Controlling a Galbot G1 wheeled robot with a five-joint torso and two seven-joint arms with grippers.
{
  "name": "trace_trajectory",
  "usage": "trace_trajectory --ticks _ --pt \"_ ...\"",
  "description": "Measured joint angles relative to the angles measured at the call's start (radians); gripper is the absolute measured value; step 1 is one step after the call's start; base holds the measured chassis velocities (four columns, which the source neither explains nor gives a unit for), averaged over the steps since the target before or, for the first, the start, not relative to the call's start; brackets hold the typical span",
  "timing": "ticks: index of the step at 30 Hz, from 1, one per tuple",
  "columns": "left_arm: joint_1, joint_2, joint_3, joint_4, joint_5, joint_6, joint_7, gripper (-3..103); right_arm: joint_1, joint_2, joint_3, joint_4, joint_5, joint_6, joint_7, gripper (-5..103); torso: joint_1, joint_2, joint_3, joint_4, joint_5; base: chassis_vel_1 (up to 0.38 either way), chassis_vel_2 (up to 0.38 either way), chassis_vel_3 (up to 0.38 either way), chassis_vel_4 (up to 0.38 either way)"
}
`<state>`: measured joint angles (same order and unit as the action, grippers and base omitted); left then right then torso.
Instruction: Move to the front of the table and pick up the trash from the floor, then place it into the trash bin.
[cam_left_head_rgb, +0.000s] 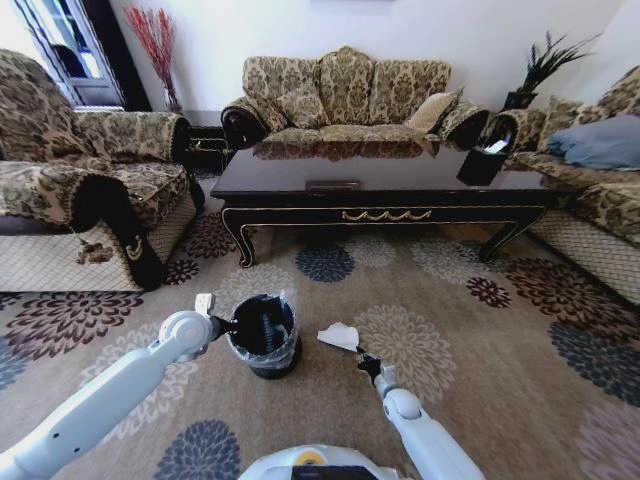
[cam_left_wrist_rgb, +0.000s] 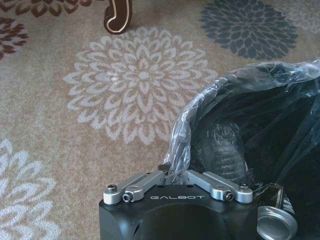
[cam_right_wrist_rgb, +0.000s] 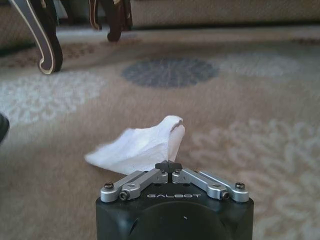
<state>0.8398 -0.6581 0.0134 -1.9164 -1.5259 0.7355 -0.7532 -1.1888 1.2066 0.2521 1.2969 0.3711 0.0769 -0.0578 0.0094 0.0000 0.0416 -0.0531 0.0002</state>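
The right end effector (cam_right_wrist_rgb: 168, 165) is low over the carpet (cam_left_head_rgb: 470, 350), and its two metal fingers are pressed together on the edge of the white paper piece (cam_right_wrist_rgb: 137, 150). The paper is thin, soft and crumpled, with a rough triangle shape, and one corner points upward. In the head view the paper (cam_left_head_rgb: 339, 336) is just beside the trash bin (cam_left_head_rgb: 262, 337), on the robot's right side of it; I cannot tell if it touches the carpet.

The left end effector (cam_left_wrist_rgb: 172, 172) is at the rim of the bin, and its fingers are closed on the clear plastic liner (cam_left_wrist_rgb: 186, 131), which is wrinkled and shiny. The bin is round and black, like a small bucket. Inside it lies a clear ribbed plastic bottle (cam_left_wrist_rgb: 225, 147), dark against the black wall.

The carpet is beige with big round flower patterns in grey, dark blue and dark red. Behind the bin stands the coffee table (cam_left_head_rgb: 380, 180), long, low and glossy dark brown, with curved legs and a gold wavy ornament (cam_left_head_rgb: 386, 214) on the front rail. A black box-shaped holder (cam_left_head_rgb: 481, 162) stands on its right end. Sofas (cam_left_head_rgb: 345, 95) with patterned fabric are around it.
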Motion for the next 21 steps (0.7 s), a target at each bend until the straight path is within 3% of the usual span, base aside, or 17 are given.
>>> trace_trajectory --ticks 18,21 --pt "-0.084 -0.034 0.116 -0.018 0.006 0.0 -0.035 0 -0.215 -0.161 0.099 0.478 0.093 -0.043 0.06 0 0.0 0.0 0.0 -0.0006 -0.0001 0.0 0.0 0.0 0.0" --pt "-0.09 -0.038 0.134 -0.02 0.007 0.0 -0.048 0 -0.25 -0.202 0.125 0.579 0.11 -0.05 0.063 0 0.0 0.0 0.0 0.0003 -0.0001 0.0 0.0 0.0 0.0"
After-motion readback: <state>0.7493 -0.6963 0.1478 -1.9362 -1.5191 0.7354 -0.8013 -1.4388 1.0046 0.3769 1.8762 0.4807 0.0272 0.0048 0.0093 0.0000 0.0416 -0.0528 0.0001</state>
